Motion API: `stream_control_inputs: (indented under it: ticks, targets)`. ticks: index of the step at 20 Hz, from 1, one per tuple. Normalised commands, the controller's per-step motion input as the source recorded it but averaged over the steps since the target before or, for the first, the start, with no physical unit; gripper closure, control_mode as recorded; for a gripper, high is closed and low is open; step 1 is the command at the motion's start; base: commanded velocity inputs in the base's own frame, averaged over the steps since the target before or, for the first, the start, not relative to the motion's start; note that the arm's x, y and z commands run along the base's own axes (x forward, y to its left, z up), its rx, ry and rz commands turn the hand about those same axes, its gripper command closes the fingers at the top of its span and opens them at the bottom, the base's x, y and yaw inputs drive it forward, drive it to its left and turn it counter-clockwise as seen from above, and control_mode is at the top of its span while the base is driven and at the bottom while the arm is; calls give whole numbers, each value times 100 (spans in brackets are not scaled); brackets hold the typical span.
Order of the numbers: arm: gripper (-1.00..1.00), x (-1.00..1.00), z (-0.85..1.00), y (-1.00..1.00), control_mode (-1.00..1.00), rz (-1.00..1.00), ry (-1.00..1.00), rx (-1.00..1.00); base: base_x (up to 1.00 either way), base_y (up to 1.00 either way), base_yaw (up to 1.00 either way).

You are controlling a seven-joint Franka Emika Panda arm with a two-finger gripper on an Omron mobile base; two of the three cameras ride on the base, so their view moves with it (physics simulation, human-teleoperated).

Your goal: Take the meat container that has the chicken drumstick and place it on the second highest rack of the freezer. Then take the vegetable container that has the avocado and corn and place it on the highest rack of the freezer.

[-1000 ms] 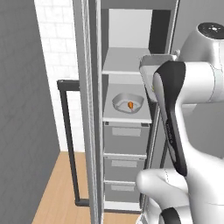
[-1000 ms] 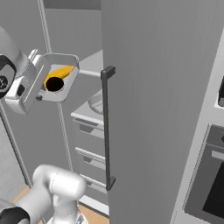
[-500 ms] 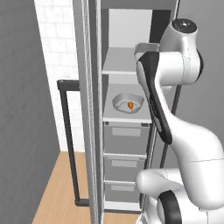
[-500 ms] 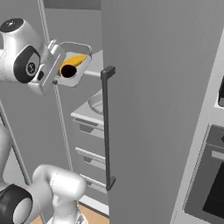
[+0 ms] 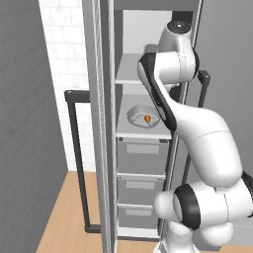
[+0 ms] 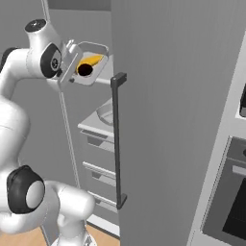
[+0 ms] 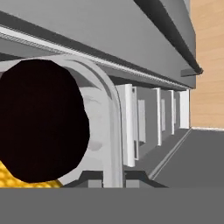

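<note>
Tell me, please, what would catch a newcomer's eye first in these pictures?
The white arm's gripper holds a pale grey tray, tipped toward the camera, at the tall grey freezer, level with its upper shelf; inside lie a yellow-orange corn cob and a nearly black avocado. On the lower shelf, another tray carries a small orange-brown drumstick.

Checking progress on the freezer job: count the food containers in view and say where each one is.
2. The meat container with the chicken drumstick sits on the second highest rack. The vegetable container, holding corn and avocado, is held in the gripper near the highest rack. Others may be hidden.
</note>
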Motion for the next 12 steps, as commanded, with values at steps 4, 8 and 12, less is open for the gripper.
stream_control_inputs:
  ticks: [4, 8, 12]
  targets:
    - [100, 100, 2, -1, -100, 0, 6, 0, 0, 0, 0]
    - [100, 100, 6, -17, -100, 0, 10, 0, 0, 0, 0]
    - [100, 100, -2, -26, -100, -6, 14, 0, 0, 0, 0]
